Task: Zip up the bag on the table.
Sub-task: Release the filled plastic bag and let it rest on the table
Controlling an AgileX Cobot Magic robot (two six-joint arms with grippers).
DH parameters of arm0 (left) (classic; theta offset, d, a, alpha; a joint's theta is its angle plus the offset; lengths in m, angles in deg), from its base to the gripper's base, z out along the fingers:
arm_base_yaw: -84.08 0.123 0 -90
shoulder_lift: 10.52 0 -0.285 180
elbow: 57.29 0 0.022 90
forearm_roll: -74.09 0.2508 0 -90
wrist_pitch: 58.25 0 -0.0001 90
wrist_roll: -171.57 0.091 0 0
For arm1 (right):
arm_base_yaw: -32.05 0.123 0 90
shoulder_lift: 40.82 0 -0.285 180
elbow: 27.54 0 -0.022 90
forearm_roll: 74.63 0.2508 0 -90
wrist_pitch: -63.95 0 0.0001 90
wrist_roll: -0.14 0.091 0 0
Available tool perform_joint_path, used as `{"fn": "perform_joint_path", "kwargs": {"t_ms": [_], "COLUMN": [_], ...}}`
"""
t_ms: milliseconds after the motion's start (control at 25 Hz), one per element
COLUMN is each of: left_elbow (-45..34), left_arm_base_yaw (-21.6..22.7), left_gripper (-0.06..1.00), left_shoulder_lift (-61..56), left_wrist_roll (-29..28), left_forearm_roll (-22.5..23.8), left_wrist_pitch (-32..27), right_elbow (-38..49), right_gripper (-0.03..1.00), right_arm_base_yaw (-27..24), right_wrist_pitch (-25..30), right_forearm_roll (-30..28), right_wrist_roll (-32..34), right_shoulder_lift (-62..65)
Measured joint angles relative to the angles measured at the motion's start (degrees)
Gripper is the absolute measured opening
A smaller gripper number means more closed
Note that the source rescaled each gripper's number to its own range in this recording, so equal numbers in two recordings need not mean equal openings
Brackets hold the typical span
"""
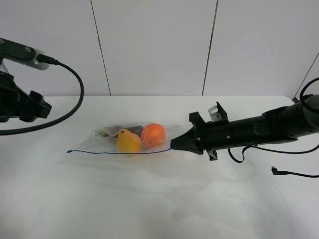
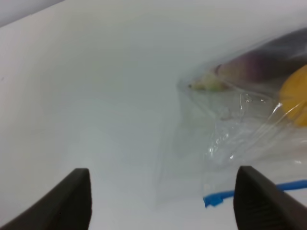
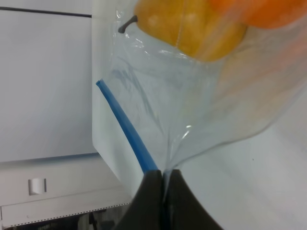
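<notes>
Apparently it's nearly zipped: the black right gripper (image 1: 173,147) is pinching the end of the blue seal strip (image 1: 119,153) on the clear plastic bag (image 1: 132,137); the left gripper (image 2: 164,191) is hanging wide open.

Heads up: your left claw (image 2: 164,199) only pokes two dark fingertips into its wrist view. That view is blurry, and the bag (image 2: 240,129) runs out of frame, so you can't tell what the purplish thing (image 2: 261,60) inside is. Over on the right wrist view the orange fruit (image 3: 259,9) gets chopped by the edge, and the right claw (image 3: 162,191) covers the end of the blue strip (image 3: 127,127).
</notes>
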Motion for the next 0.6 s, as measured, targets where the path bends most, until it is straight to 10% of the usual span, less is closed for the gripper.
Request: {"fn": "perform_joint_path", "kwargs": {"t_ms": [600], "left_elbow": [-1.58], "left_arm_base_yaw": [0.0], "left_gripper": [0.96], "left_shoulder_lift": [-19.03], "left_wrist_roll": [-4.88], "left_forearm_roll": [-5.1], "left_wrist_pitch": [-10.71], "right_elbow": [0.0], "right_gripper": [0.0], "right_arm_base_yaw": [0.0], "right_wrist_pitch": [-1.41], "right_forearm_roll": [-1.85], "right_wrist_roll": [-0.17], "right_shoulder_lift": [0.0]}}
